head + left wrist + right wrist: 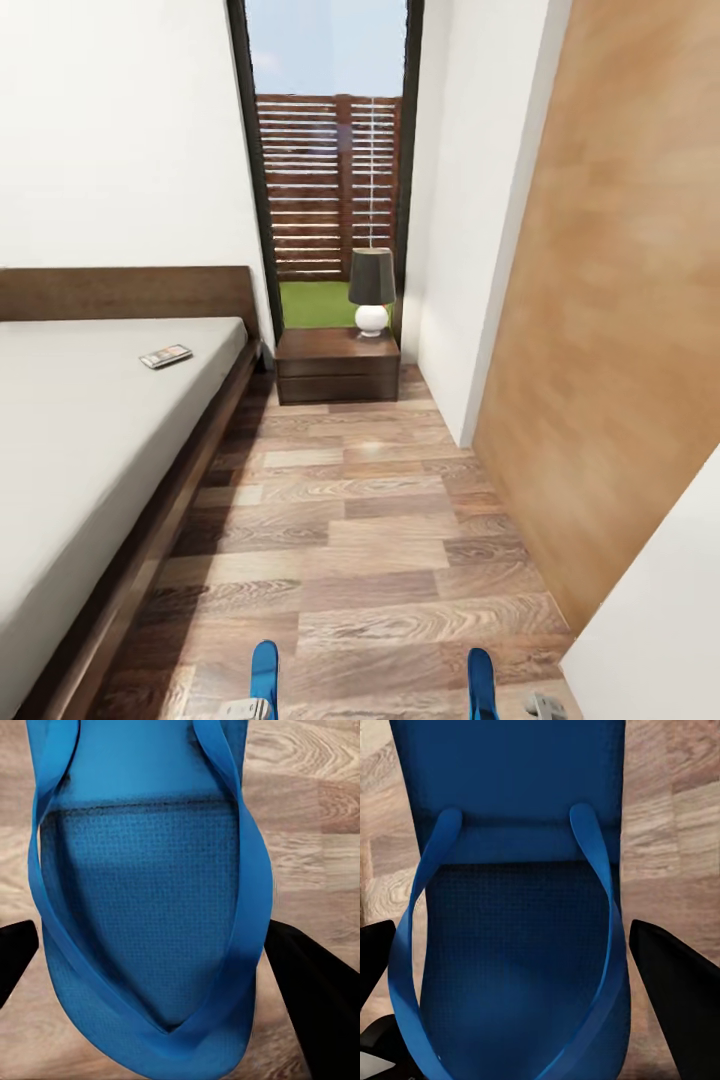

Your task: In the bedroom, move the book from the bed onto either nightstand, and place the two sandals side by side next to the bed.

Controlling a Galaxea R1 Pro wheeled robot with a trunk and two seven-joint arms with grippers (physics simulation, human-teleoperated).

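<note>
Big bed (90, 420) on the left, with the small book (166, 356) lying flat on top, near the headboard. Looks thin, light and stiff; best pinched by its edge. Right of the bed, the nightstand (337, 365). Down low, the left claw (150, 952) clenched on one blue sandal (150, 907), the right claw (517, 960) clenched on the other sandal (517, 907). Floppy, light, a bit slippery.

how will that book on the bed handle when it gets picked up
The book looks thin and small, so probably light and a bit bendy. It lies flat on the mattress, so fingers may struggle to get under its edge. It seems unlikely to roll or tip.
</note>
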